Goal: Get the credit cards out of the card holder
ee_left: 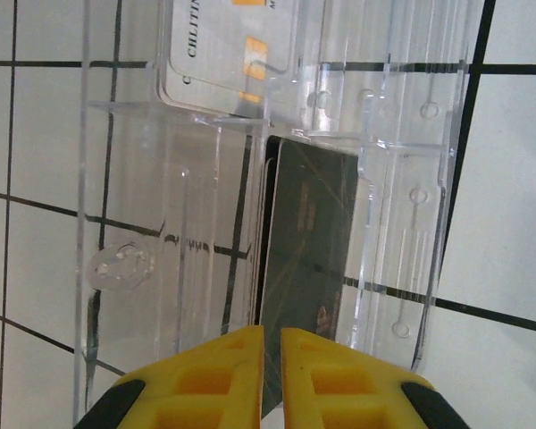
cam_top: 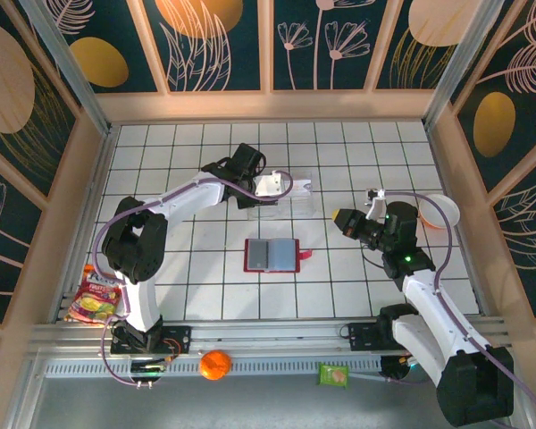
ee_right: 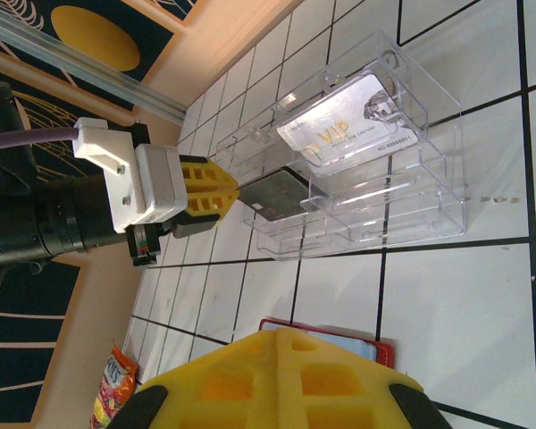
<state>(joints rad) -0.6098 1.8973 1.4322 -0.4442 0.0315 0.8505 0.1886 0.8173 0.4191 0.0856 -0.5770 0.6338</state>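
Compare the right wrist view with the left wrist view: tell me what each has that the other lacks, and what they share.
Right wrist view, not the left wrist view: the red card holder lying open, a snack bag, the left claw seen from outside with its arm behind, and the shut right claw.
Left wrist view, not the right: a close look down the narrow slit between the left claw's fingers, with the dark card edge in it.
Both: the clear tray, the dark card in it, the pale card, the left claw.

Robot lab cell: gridded tabletop [cam_top: 205, 295], aluminium rail [cam_top: 250, 332], patterned enclosure walls [cam_top: 214, 45].
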